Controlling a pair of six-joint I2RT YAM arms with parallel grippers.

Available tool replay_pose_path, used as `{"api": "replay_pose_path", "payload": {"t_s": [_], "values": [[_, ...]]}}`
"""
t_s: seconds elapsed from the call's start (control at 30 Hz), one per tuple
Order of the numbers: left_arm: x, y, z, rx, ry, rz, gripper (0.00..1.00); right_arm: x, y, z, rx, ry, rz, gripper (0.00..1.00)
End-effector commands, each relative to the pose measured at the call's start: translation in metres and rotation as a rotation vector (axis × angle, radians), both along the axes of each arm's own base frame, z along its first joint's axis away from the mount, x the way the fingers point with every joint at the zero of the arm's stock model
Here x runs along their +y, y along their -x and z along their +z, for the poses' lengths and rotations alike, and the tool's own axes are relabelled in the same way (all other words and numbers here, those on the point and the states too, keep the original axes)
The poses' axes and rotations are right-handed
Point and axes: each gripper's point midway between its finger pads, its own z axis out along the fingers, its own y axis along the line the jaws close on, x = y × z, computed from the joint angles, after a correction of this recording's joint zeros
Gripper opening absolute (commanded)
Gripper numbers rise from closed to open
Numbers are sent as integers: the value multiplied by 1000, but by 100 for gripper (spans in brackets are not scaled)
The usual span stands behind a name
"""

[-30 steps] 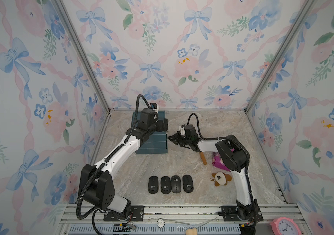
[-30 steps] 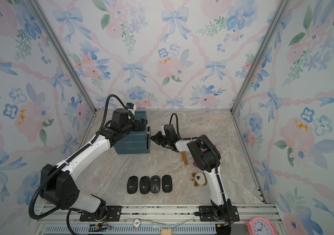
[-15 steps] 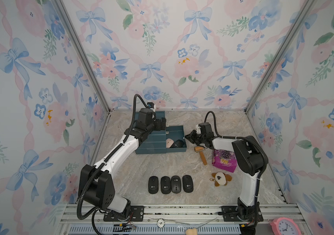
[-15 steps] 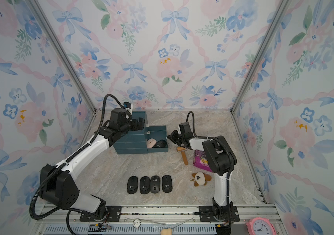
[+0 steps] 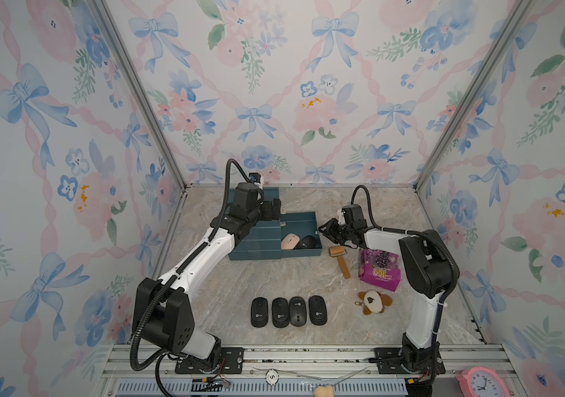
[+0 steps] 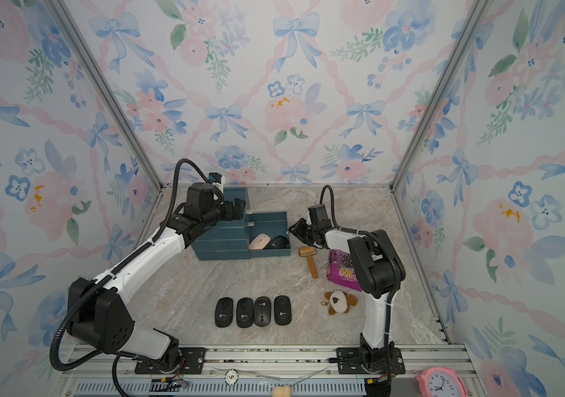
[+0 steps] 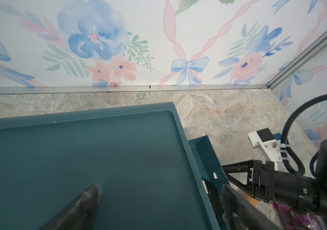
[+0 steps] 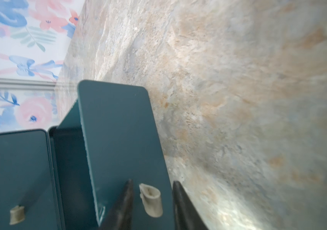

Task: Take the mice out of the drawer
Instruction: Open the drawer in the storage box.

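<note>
One teal cabinet [image 5: 255, 240], left gripper [image 7: 159, 188] spread wide above it, one open drawer [image 5: 300, 220] holding one pink mouse [image 5: 289, 241] and one black mouse [image 5: 306, 242], right gripper [image 8: 152, 182] parted astride its handle [image 8: 151, 201], four black mice [image 5: 297, 311] rowed on table [image 5: 239, 282]

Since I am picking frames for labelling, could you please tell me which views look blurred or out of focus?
Right wrist view: tabletop smeared by motion blur, right fingers soft; left wrist view: left fingers defocused, cabinet top sharp; both top views: sharp, evenly lit.
</note>
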Motion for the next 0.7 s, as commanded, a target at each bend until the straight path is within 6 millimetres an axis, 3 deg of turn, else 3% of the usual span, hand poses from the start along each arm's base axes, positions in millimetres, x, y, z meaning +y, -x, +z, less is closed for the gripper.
{"api": "replay_pose_path", "payload": {"t_s": [0.0,0.07,0.13,0.17,0.2,0.33,0.5,0.6,0.67], "values": [[12,22,-59,210,-44,28,98,0,-6,50,-87,16,-6,50],[11,21,-55,203,-41,18,98,4,-1,70,-109,33,5,59],[11,21,-50,193,-39,18,98,7,9,89,-107,85,6,74],[12,21,-47,187,-38,19,98,10,16,99,-106,110,3,82],[13,21,-45,183,-39,20,98,13,24,107,-102,133,-4,97],[20,23,-30,153,-38,42,98,35,59,128,-74,153,-40,96],[28,24,-13,116,-23,65,98,71,101,136,-72,228,-30,96],[31,25,-6,100,-19,75,98,55,111,170,-135,360,-68,96],[32,25,-3,93,-17,80,98,61,115,182,-180,328,-58,96]]}}
